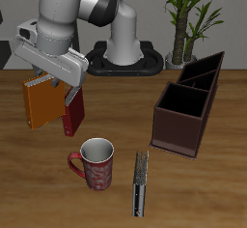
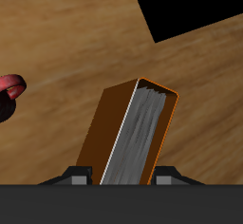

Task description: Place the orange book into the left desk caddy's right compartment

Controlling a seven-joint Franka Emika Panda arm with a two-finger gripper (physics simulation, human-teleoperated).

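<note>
My gripper (image 1: 50, 79) is shut on the upper edge of the orange book (image 1: 40, 102) and holds it upright, far across the table from the left desk caddy (image 1: 178, 126). In the wrist view the orange book (image 2: 114, 123) hangs between my fingers (image 2: 68, 179), its pale page edge facing the camera, with bare wood below it. The caddy is a dark maroon open-topped box with inner dividers, lying at an angle, and nothing shows inside it. The twin caddy is not in the exterior view.
A dark red book (image 1: 73, 113) stands right beside the orange book. A red mug (image 1: 96, 163), seen at the wrist view's edge too (image 2: 9, 92), and a slim grey-black book (image 1: 140, 184) sit near the front edge. A flat black shape (image 2: 190, 9) lies on the wood; I cannot tell what it is.
</note>
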